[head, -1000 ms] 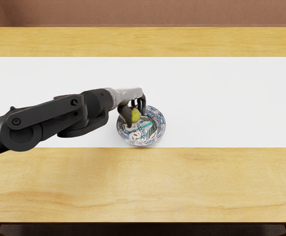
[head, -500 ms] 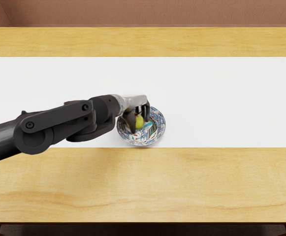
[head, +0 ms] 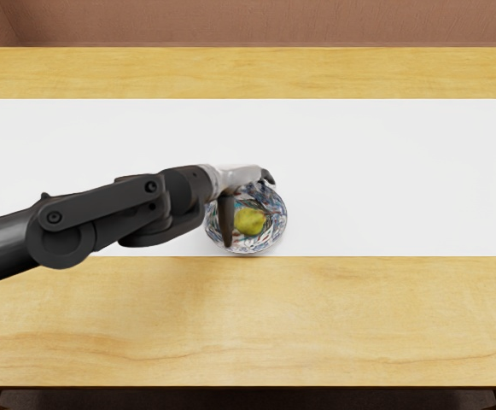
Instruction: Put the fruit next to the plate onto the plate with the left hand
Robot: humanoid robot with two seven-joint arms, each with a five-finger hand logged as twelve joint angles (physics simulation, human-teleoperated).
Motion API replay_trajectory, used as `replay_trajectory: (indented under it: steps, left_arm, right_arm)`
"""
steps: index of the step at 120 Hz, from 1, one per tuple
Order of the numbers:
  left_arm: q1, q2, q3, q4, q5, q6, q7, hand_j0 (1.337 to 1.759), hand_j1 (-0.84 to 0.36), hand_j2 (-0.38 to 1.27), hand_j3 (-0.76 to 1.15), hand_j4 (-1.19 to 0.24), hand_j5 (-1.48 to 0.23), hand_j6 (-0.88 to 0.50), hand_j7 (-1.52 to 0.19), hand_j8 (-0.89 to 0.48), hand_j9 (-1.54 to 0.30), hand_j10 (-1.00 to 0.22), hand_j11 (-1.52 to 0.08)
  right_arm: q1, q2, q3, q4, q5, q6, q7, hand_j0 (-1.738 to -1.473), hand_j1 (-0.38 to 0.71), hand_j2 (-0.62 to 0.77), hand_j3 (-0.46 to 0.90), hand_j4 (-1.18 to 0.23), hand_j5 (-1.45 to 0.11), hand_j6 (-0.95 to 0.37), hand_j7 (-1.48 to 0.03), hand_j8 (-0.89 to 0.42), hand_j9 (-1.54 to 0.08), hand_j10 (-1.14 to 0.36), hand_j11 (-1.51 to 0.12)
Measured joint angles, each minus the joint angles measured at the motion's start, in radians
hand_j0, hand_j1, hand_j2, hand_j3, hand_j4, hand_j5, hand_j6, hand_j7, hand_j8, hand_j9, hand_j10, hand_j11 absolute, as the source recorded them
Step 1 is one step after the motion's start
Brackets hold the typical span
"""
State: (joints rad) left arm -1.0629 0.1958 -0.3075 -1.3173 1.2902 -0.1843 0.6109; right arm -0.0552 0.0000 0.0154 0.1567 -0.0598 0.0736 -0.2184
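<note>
fruit (head: 249, 221) lies in the plate (head: 282, 220), free of the left hand (head: 237, 181), fingers spread just above it. risk: a finger clips fruit or rim on withdrawal, rolling fruit onto tabletop (head: 384, 316)

Yellow-green on the fruit (head: 249, 221), blue, white and teal streaks over the plate (head: 279, 215), grey and black on the left hand (head: 239, 181), black along the arm (head: 94, 218), pale grained wood with a white band for the surface (head: 248, 316).
</note>
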Motion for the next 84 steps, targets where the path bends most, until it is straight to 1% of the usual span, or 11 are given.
replay_trajectory:
  steps: [21, 33, 41, 53, 62, 65, 71, 84]
  left_arm:
    - [-0.003, 0.004, -0.019, -0.003, -0.011, -0.001, 0.000, 1.658, 0.26, 0.03, 0.00, -0.09, -0.12, -0.07, -0.11, -0.07, -0.11, -0.08, -0.11]
    - [-0.028, 0.010, -0.027, -0.008, -0.061, -0.008, 0.000, 1.658, 0.28, 0.02, 0.00, -0.06, -0.08, -0.06, -0.08, -0.05, -0.08, -0.06, -0.08]
    - [-0.035, 0.030, -0.043, -0.010, -0.132, -0.025, 0.000, 1.658, 0.30, 0.02, 0.00, -0.05, -0.07, -0.05, -0.06, -0.05, -0.06, -0.05, -0.06]
    - [-0.055, 0.122, -0.075, -0.012, -0.296, -0.086, 0.000, 1.658, 0.31, 0.01, 0.00, -0.04, -0.05, -0.04, -0.05, -0.04, -0.05, -0.04, -0.05]
    - [-0.054, 0.156, -0.100, -0.012, -0.396, -0.136, 0.000, 1.658, 0.31, 0.01, 0.00, -0.03, -0.04, -0.03, -0.04, -0.03, -0.04, -0.03, -0.04]
    - [-0.051, 0.186, -0.111, -0.012, -0.430, -0.155, 0.000, 1.658, 0.31, 0.01, 0.00, -0.03, -0.04, -0.03, -0.04, -0.03, -0.04, -0.03, -0.04]
    - [-0.053, 0.212, -0.128, -0.012, -0.496, -0.195, 0.000, 1.658, 0.32, 0.01, 0.00, -0.03, -0.04, -0.03, -0.04, -0.03, -0.04, -0.03, -0.04]
    - [-0.047, 0.280, -0.172, -0.013, -0.600, -0.282, 0.000, 1.658, 0.32, 0.01, 0.00, -0.03, -0.03, -0.03, -0.03, -0.03, -0.03, -0.03, -0.03]
  right_arm:
    - [0.000, 0.000, 0.000, 0.000, 0.000, 0.000, 0.000, -1.658, -0.35, 0.00, 0.00, 0.00, 0.00, 0.00, 0.00, 0.00, 0.00, 0.00, 0.00]
    - [0.000, 0.000, 0.000, 0.000, 0.000, 0.000, 0.000, -1.658, -0.35, 0.00, 0.00, 0.00, 0.00, 0.00, 0.00, 0.00, 0.00, 0.00, 0.00]
    - [0.000, 0.000, 0.000, 0.000, 0.000, 0.000, 0.000, -1.658, -0.35, 0.00, 0.00, 0.00, 0.00, 0.00, 0.00, 0.00, 0.00, 0.00, 0.00]
    - [0.000, 0.000, 0.000, 0.000, 0.000, 0.000, 0.000, -1.658, -0.35, 0.00, 0.00, 0.00, 0.00, 0.00, 0.00, 0.00, 0.00, 0.00, 0.00]
    - [0.000, 0.000, 0.000, 0.000, 0.000, 0.000, 0.000, -1.658, -0.35, 0.00, 0.00, 0.00, 0.00, 0.00, 0.00, 0.00, 0.00, 0.00, 0.00]
    - [0.000, 0.000, 0.000, 0.000, 0.000, 0.000, 0.000, -1.658, -0.35, 0.00, 0.00, 0.00, 0.00, 0.00, 0.00, 0.00, 0.00, 0.00, 0.00]
    - [0.000, 0.000, 0.000, 0.000, 0.000, 0.000, 0.000, -1.658, -0.35, 0.00, 0.00, 0.00, 0.00, 0.00, 0.00, 0.00, 0.00, 0.00, 0.00]
    - [0.000, 0.000, 0.000, 0.000, 0.000, 0.000, 0.000, -1.658, -0.35, 0.00, 0.00, 0.00, 0.00, 0.00, 0.00, 0.00, 0.00, 0.00, 0.00]
